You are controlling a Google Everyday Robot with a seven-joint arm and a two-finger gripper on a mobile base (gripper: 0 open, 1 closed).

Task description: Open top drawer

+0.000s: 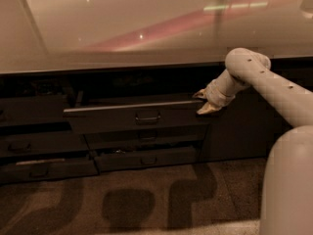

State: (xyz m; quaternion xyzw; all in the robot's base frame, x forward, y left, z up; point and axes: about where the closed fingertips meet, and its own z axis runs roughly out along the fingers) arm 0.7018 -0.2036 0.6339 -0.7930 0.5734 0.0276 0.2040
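Camera view shows the top drawer (107,117) standing partly out from the cabinet run, under the pale countertop (122,33), with its loop handle (147,117) at centre. The gripper (201,103) sits at the drawer's right end with its jaws closed at the top edge of the front. Shallower drawers (146,156) lie below.
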